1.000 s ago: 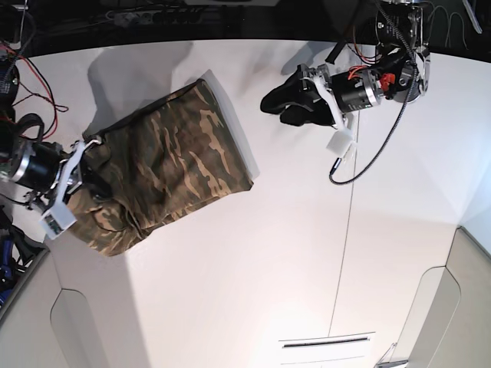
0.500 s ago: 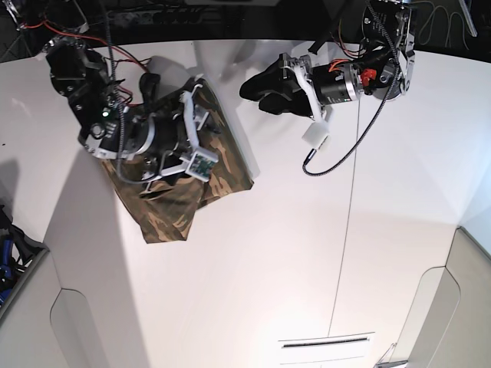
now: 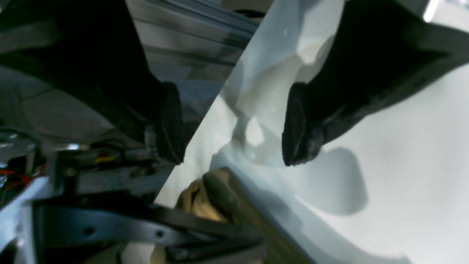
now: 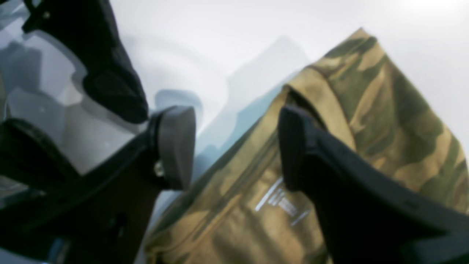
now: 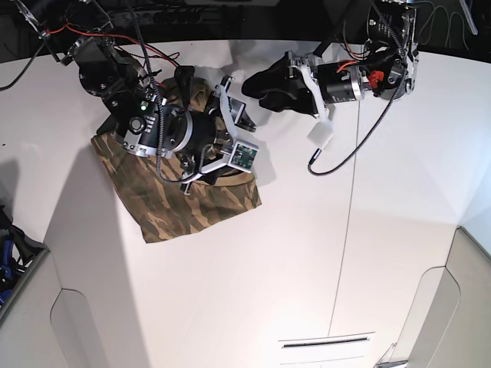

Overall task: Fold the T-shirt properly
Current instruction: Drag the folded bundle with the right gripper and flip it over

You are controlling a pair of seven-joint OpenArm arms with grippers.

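The camouflage T-shirt lies folded into a compact shape on the white table, left of centre. My right gripper hovers over its far right corner with the jaws open. In the right wrist view the shirt's folded edge lies under and beside the right finger, and nothing is between the pads. My left gripper is open just right of that corner. In the left wrist view it is empty above bare table, with a shirt corner below it.
The table's dark back edge with cables runs close behind both grippers. A white wrist camera sits on the left arm's gripper. A seam runs down the table. Grey panels stand at the front left and front right.
My right arm swung from the table's left edge across the shirt to its far right corner, carrying cloth over it. The shirt now lies in a smaller fold. The left gripper moved slightly left.
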